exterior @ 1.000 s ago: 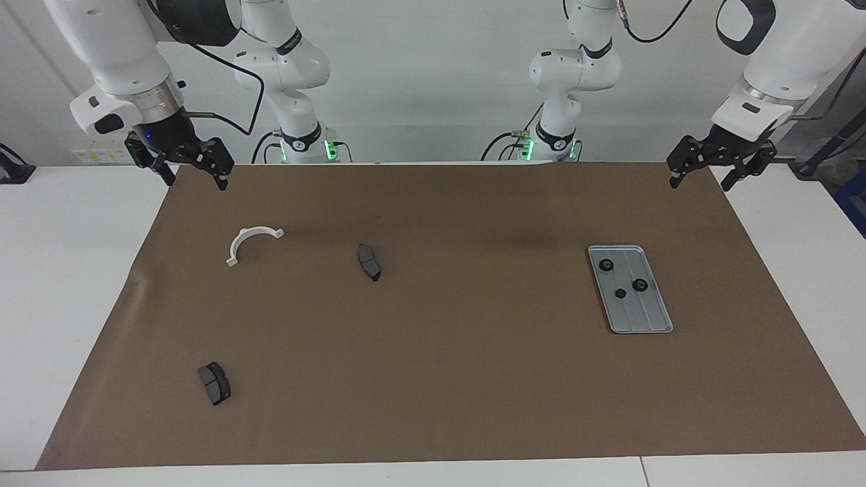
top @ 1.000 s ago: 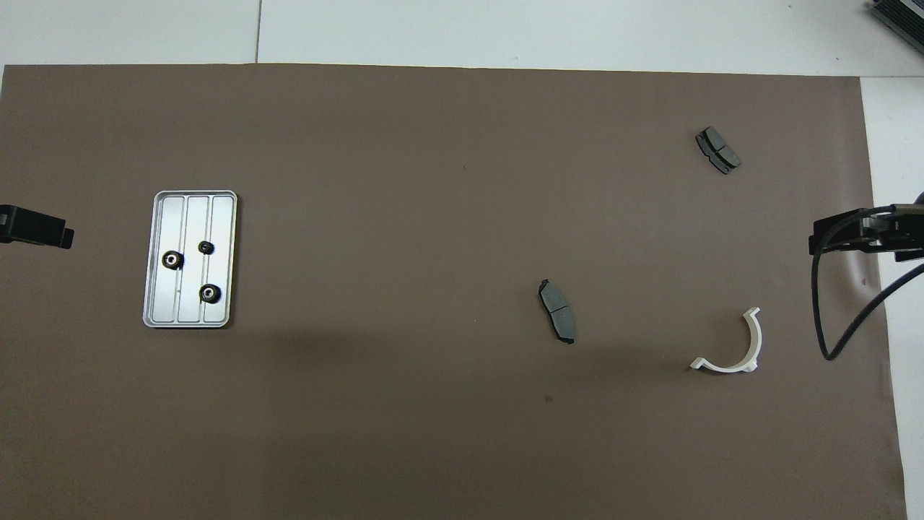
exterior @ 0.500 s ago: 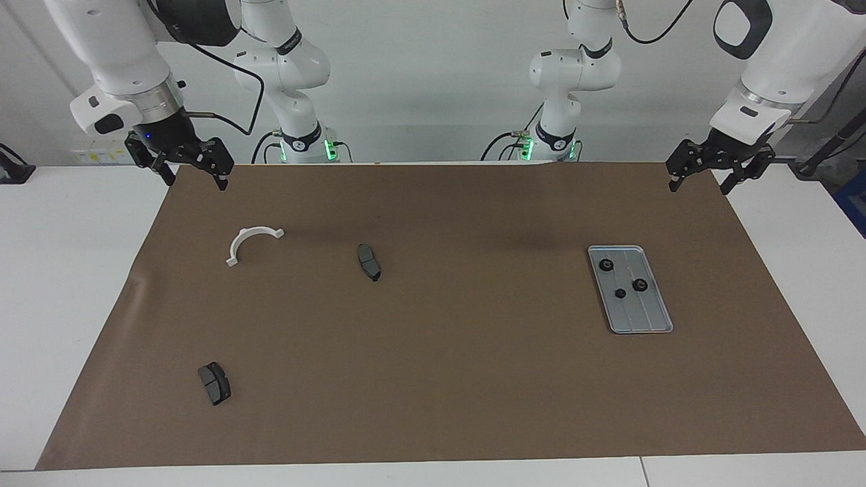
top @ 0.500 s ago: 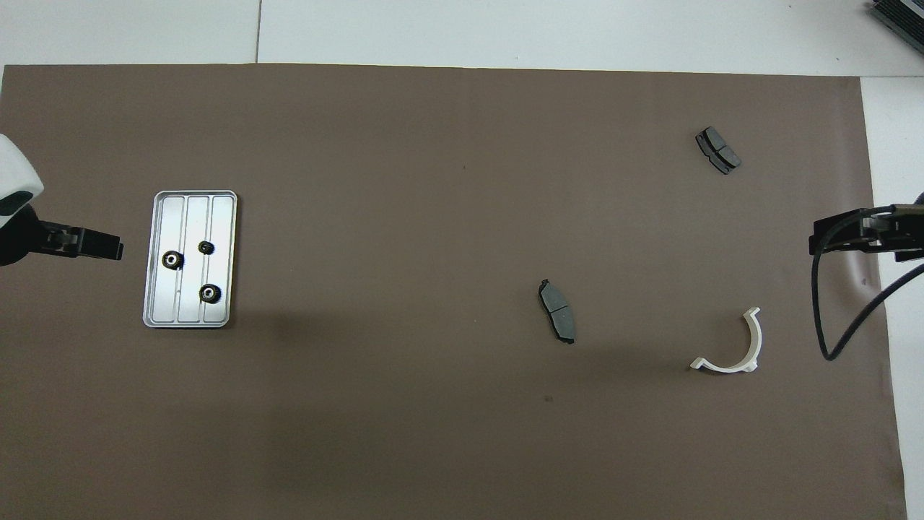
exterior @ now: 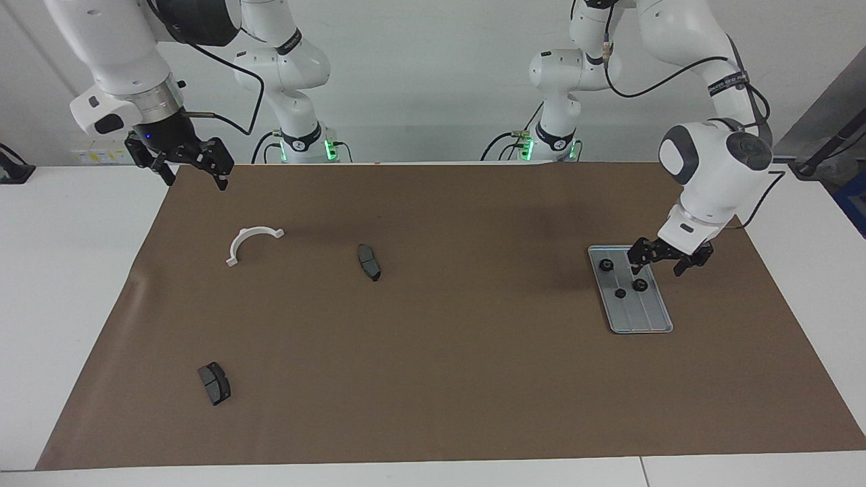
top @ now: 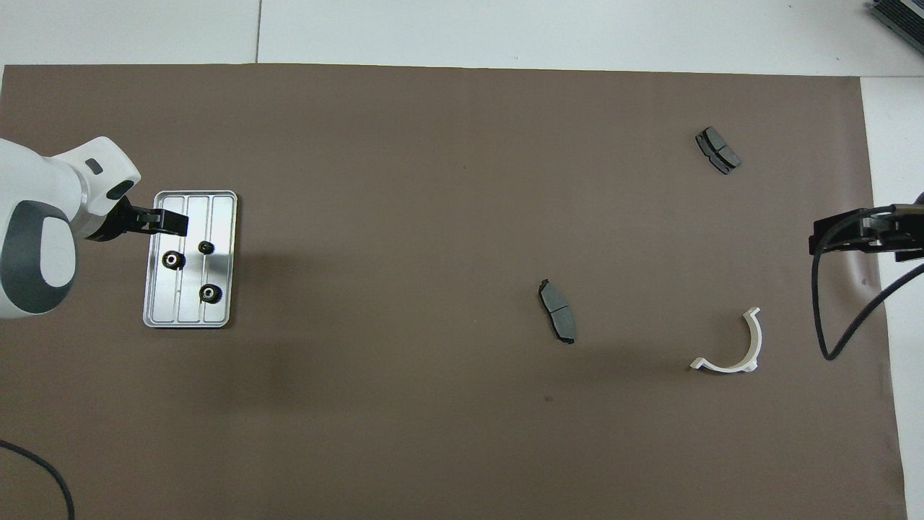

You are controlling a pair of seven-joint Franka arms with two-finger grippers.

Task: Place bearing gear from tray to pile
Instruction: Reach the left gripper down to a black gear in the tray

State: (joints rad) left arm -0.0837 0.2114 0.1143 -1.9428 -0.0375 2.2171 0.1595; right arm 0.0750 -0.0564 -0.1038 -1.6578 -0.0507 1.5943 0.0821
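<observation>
A: Step in hand? Where are the parts?

B: Approach phase. Left gripper (exterior: 664,260) hangs over the tray (exterior: 646,318), jaws spread, holding nothing. Three bearing gears (top: 173,260) lie in the tray, toward the left arm's end of the table. Right gripper (exterior: 181,162) waits w/ jaws apart, empty, over the brown mat's (exterior: 440,379) edge near the white half-ring bracket (exterior: 252,242).

A: Next move?

B: Prob. descend, straddle one gear, close, lift, carry to the pile: bracket plus one brake pad (exterior: 369,262), the other pad (exterior: 214,383) farther from the robots. Gears sit close together; needs clean centring.

A: Unclear?

B: Which gear is targeted; gripper height above the tray. Overhead, the right gripper is cut off at the frame edge.
</observation>
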